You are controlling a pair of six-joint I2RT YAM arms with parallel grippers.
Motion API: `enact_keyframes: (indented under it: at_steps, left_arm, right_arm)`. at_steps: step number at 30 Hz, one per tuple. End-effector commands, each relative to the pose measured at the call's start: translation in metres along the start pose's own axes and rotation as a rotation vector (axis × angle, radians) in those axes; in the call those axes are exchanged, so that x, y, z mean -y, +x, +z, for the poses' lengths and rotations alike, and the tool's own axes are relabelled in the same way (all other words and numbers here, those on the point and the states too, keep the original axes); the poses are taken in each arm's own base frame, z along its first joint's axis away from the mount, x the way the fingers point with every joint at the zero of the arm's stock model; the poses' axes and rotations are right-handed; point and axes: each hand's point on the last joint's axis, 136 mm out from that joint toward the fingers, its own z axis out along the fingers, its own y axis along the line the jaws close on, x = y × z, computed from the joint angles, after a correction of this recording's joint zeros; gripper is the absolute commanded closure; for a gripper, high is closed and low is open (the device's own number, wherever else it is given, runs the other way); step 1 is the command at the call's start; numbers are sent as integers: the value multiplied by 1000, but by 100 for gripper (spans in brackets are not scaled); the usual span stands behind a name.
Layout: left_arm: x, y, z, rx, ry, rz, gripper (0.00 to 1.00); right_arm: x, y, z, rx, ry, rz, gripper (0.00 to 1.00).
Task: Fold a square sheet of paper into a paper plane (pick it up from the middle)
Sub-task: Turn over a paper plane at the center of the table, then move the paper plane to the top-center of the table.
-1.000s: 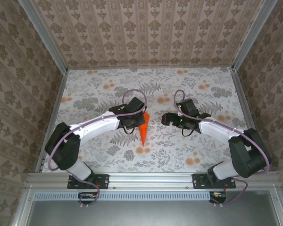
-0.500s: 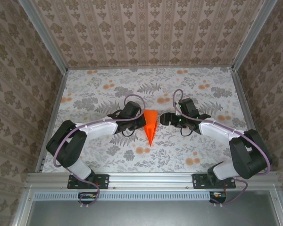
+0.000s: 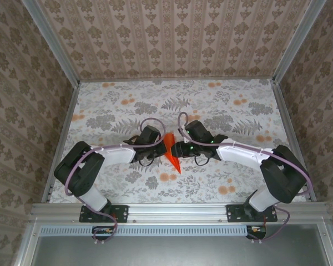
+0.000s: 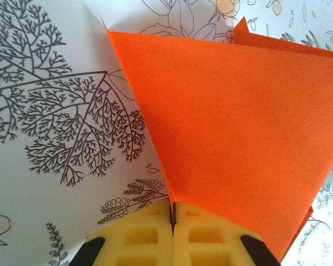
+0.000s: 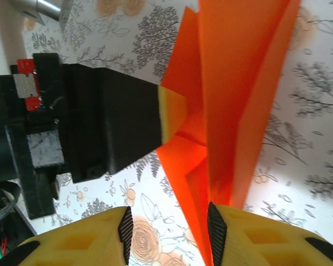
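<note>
My left gripper (image 4: 172, 211) has its jaws shut tight on the paper plane (image 3: 172, 155), over the middle of the flowery worktop (image 3: 233, 105). My right gripper (image 5: 169, 221) has its jaws half open with an orange flap between them, so I should close slowly and pinch only that flap. The two grippers are very near and could bump.

Robotics lab test booth: aluminium frame posts (image 3: 50, 41) enclose damask-patterned wall panels (image 3: 172, 39) and a floral-printed tabletop (image 3: 222, 105); left arm (image 3: 108, 154) and right arm (image 3: 244, 152) bolted to a metal rail (image 3: 177, 210).
</note>
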Motion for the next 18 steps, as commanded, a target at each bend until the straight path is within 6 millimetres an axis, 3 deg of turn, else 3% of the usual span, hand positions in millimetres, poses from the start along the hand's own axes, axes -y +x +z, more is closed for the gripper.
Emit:
enact_keyframes:
  at_steps: [1, 10, 18]
  left_arm:
    - [11, -7, -9, 25, 50, -13, 100]
    - [10, -6, -9, 20, 52, -12, 100]
    - [6, -4, -8, 13, 38, -16, 100]
  right_arm:
    - [3, 0, 8, -30, 44, 6, 59]
    - [10, 1, 22, -60, 111, -1, 61]
    - [23, 0, 24, -64, 185, -20, 52]
